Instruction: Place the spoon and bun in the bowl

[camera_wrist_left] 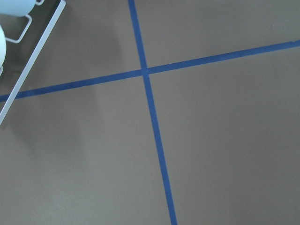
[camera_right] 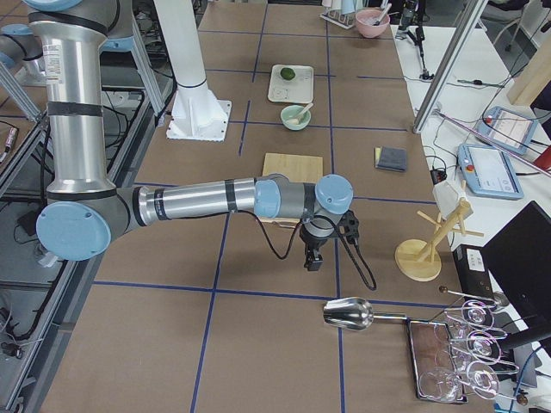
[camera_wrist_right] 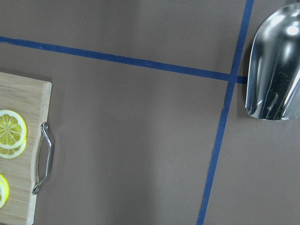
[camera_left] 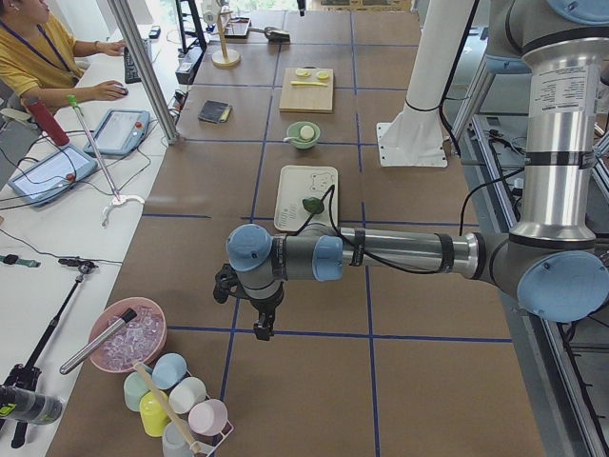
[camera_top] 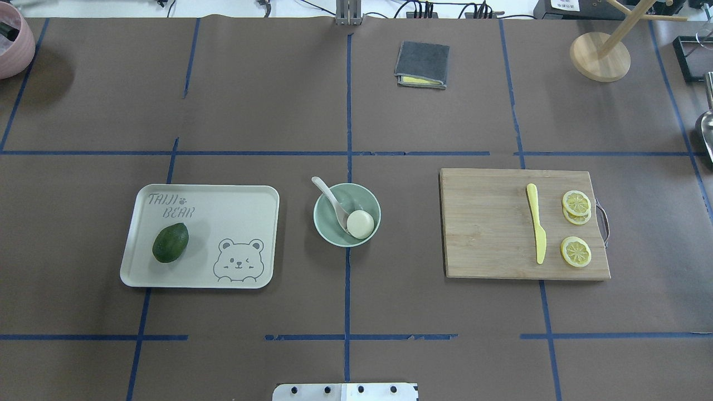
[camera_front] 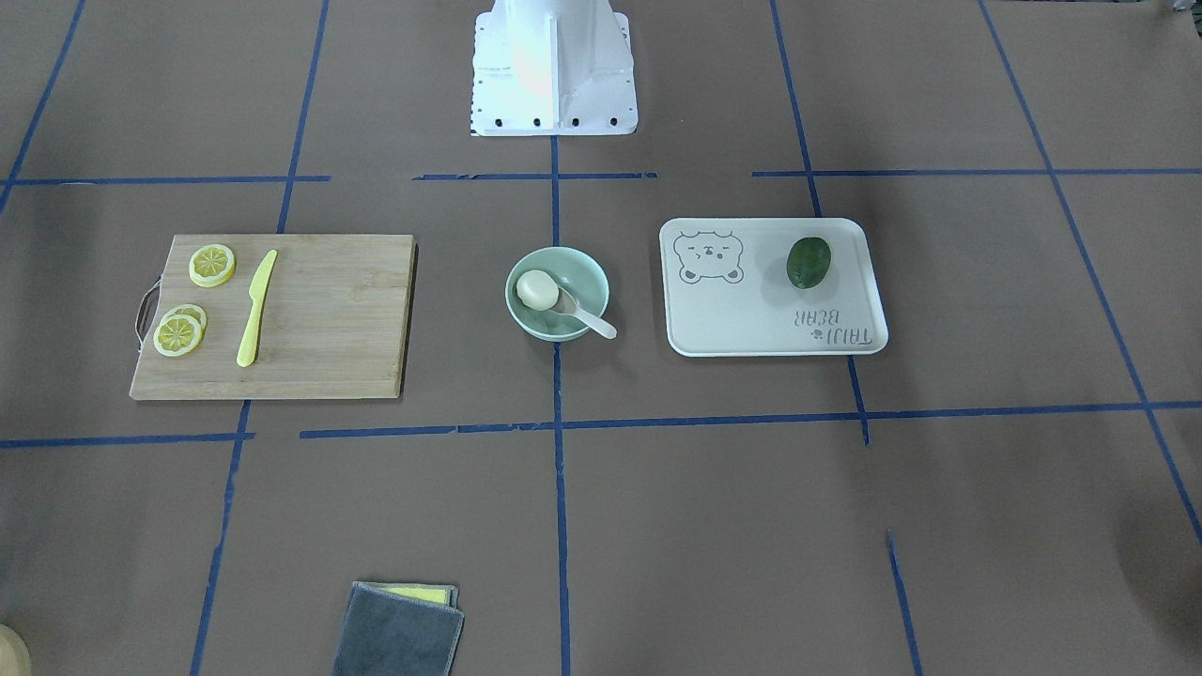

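Note:
The pale mint-green bowl [camera_front: 584, 273] stands at the table's middle, also in the overhead view [camera_top: 365, 196]. The white bun [camera_front: 537, 289] lies inside it, base up in the overhead view [camera_top: 360, 224]. The off-white spoon [camera_front: 590, 318] lies in the bowl with its scoop by the bun and its handle over the rim [camera_top: 327, 193]. My left gripper [camera_left: 262, 328] hangs over bare table far from the bowl. My right gripper [camera_right: 313, 261] hangs past the cutting board's end. Both show only in side views, so I cannot tell whether they are open or shut.
A wooden cutting board [camera_top: 490, 234] with lemon slices [camera_top: 576, 252] and a yellow knife [camera_top: 537, 229] lies on the robot's right. A tray [camera_top: 234, 209] with an avocado [camera_top: 170, 242] lies on its left. A folded cloth [camera_top: 422, 64], metal scoop [camera_wrist_right: 275, 79] and wooden stand [camera_top: 599, 55] sit farther out.

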